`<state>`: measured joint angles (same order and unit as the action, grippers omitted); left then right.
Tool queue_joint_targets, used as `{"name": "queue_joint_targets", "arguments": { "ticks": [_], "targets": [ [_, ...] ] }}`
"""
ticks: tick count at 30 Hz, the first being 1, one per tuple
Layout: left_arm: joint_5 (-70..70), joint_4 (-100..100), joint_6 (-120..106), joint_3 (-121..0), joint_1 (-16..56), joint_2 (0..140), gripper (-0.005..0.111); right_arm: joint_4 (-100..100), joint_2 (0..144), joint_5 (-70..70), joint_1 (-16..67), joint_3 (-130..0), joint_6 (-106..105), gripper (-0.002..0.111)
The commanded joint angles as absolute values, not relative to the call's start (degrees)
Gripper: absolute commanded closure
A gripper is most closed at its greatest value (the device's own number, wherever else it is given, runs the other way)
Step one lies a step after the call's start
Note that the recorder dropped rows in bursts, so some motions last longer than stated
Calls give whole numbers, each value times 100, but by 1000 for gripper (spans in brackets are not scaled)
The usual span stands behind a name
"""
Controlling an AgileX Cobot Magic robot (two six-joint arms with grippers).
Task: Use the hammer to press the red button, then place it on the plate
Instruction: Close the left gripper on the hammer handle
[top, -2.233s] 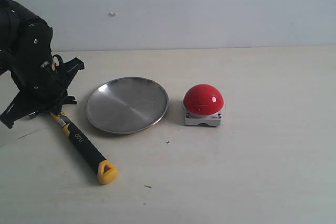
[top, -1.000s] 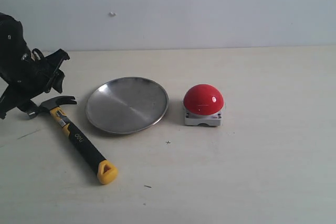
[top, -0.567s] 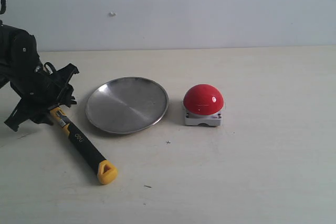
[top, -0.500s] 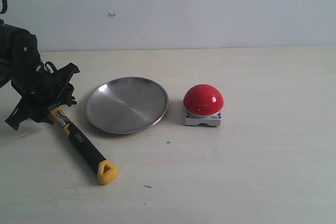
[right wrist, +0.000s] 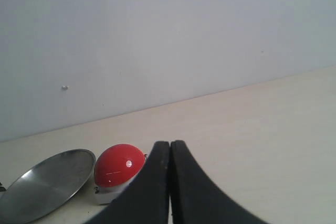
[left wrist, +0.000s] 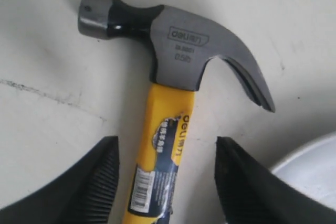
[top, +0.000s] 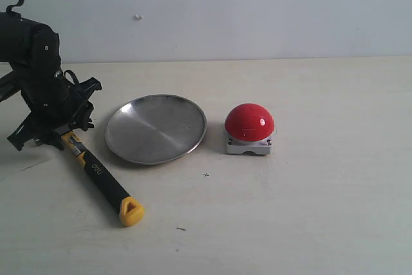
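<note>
Surface (top: 309,210): carries everything you need.
Plate (top: 156,128): between hammer and red button.
Hammer (top: 100,176): lying flat, just left of the plate.
Left gripper (left wrist: 167,153): your jaws gape wide, straddling the hammer's yellow neck, not gripping.
Right gripper (right wrist: 170,150): closed, holding nothing.
Red button (top: 249,122): just right of the plate.

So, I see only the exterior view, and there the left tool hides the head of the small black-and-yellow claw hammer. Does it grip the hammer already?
Observer: Not yet. In the left wrist view the left tool is open. Its ribbed black fingers stand on each side of the yellow neck of the claw hammer, with gaps.
Operator: And the other arm? I do not see it.
Observer: The right wrist view shows the right tool shut, nothing between its fingers.
Operator: How does the head lie?
Observer: On its side, claw toward the round silver metal plate.
</note>
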<state>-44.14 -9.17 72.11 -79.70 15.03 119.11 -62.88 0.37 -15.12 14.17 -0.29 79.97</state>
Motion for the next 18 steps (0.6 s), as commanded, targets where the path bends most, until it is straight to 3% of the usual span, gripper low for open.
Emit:
{"name": "queue_joint_targets", "arguments": {
  "ticks": [1,18],
  "targets": [
    [-4485,-954,7176,-8012,1503,11932,53,-6329,0,-1484,1397,-33,7945,108],
    [-4310,-767,7176,-8012,1381,12267,53,-6329,0,-1484,1397,-33,7945,108]
  ]
}}
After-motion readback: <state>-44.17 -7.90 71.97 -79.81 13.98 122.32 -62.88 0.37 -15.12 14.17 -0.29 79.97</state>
